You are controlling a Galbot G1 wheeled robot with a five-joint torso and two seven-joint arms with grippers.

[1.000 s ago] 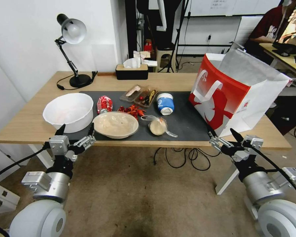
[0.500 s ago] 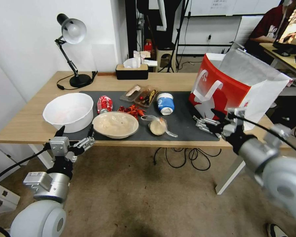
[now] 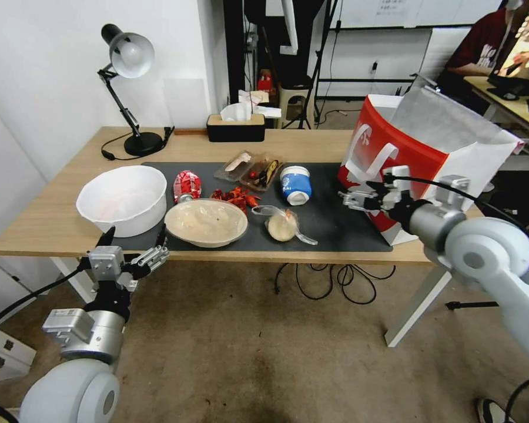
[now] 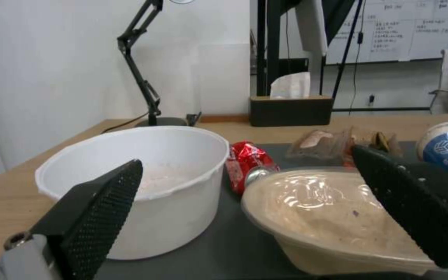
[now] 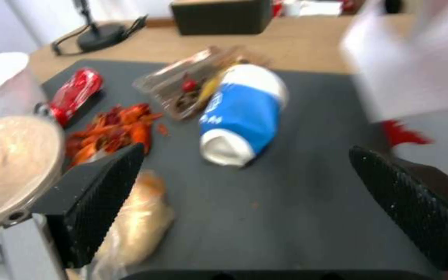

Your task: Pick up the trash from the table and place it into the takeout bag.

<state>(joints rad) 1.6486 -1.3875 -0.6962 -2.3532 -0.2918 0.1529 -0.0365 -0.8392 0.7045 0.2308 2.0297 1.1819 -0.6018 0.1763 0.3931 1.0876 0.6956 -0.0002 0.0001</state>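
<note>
My right claw [image 3: 358, 197] hangs wide open and empty over the dark mat, just in front of the red-and-white takeout bag [image 3: 405, 150] on the table [image 3: 53, 223]; the blue-white tub [image 3: 295, 185] lies on its side a bit ahead of it, and the bagged bun [image 3: 282, 226] lies nearer the front edge. My left claw [image 3: 132, 247] waits open and empty above the table's front edge, facing the white bowl [image 3: 123, 200] and the beige bowl [image 3: 206, 222]. The bag is only a blur at the edge of my right wrist view.
</note>
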